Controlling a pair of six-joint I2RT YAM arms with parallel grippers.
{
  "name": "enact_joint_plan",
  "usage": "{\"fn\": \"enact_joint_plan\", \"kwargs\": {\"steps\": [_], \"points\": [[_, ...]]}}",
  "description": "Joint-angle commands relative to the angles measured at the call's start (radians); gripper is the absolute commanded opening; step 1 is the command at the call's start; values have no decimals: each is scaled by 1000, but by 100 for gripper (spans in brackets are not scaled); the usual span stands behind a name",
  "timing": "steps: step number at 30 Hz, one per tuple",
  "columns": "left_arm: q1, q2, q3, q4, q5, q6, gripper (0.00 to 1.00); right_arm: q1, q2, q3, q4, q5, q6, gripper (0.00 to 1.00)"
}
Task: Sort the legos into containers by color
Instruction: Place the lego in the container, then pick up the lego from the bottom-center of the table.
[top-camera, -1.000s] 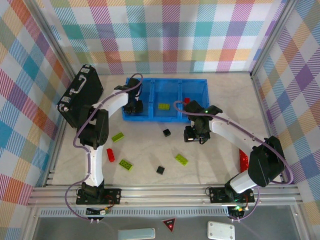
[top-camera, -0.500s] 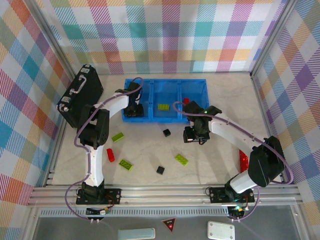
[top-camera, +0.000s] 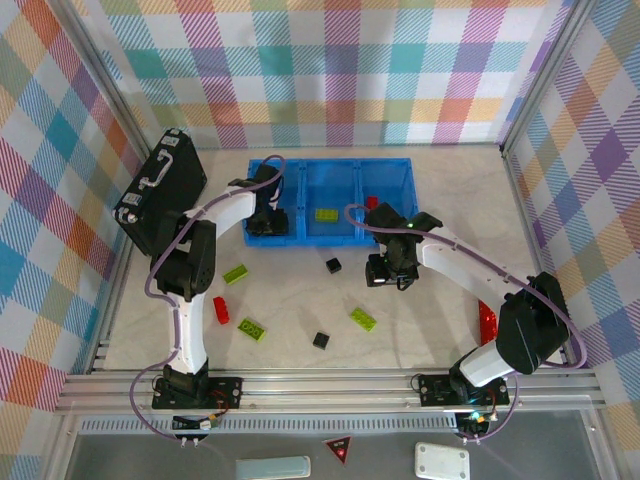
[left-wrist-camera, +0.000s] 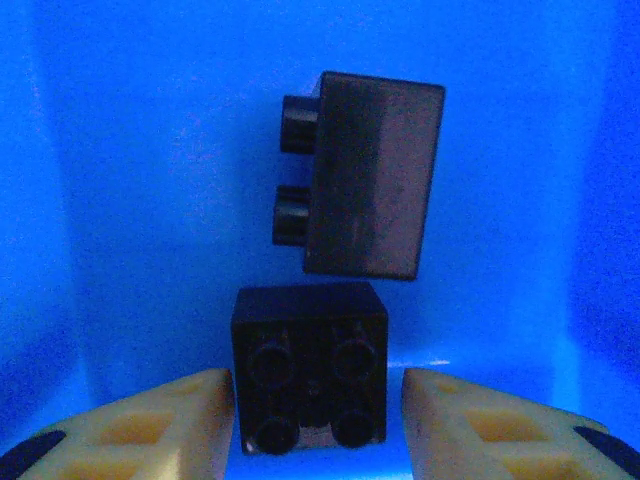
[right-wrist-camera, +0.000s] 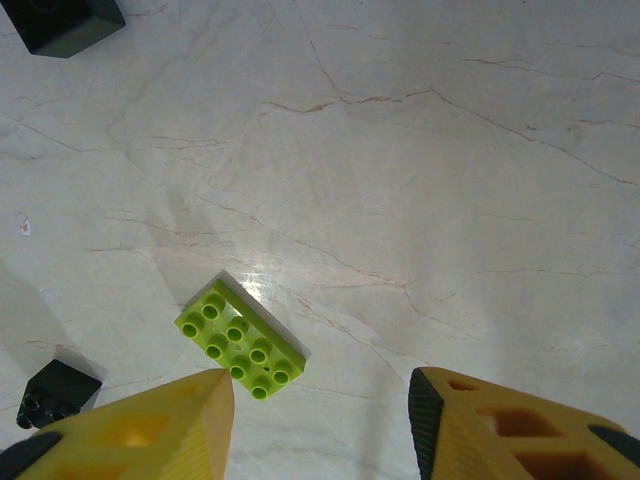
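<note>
Blue tray (top-camera: 331, 182): we see it at the far side of the pale marbled table (top-camera: 430, 225), three oblong compartments in a row, with a black briefcase (top-camera: 160, 190) off to its left.
Left gripper (top-camera: 268, 216): we find it lowered into the tray's left compartment. In the wrist view its yellow fingers (left-wrist-camera: 150, 425) stand spread and pinch nothing.
Black pieces in the tray: the studs-up black cube (left-wrist-camera: 310, 365) sits on the blue floor between those fingers, with a clear gap to the right one. The tipped black cube (left-wrist-camera: 365, 175) lies on its side just beyond it.
Middle compartment: we see one sorted green brick (top-camera: 326, 213).
Right compartment: we see one sorted red brick (top-camera: 372, 201) near its left wall.
Right gripper (top-camera: 390, 272): it hangs over the table just in front of the tray, jaws apart and empty.
Below the right gripper: the right green brick (right-wrist-camera: 241, 349) lies studs up on the table.
Loose on the table: we count the left green brick (top-camera: 235, 273), the near green brick (top-camera: 252, 329), the loose red brick (top-camera: 220, 309), the far black cube (top-camera: 333, 265) and the near black cube (top-camera: 321, 340).
</note>
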Motion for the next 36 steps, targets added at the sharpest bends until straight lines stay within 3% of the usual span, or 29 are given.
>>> {"fn": "enact_joint_plan", "kwargs": {"steps": [1,23,36], "points": [[-3,-60,-9,-42,9,-11,48,9,-30,9,-26,14,15,51],[-3,-161,-24,-78,15,-8,50,35,-44,1,-26,19,30,52],[17,-310,-104,-108,21,14,50,70,33,51,-23,23,30,53]]}}
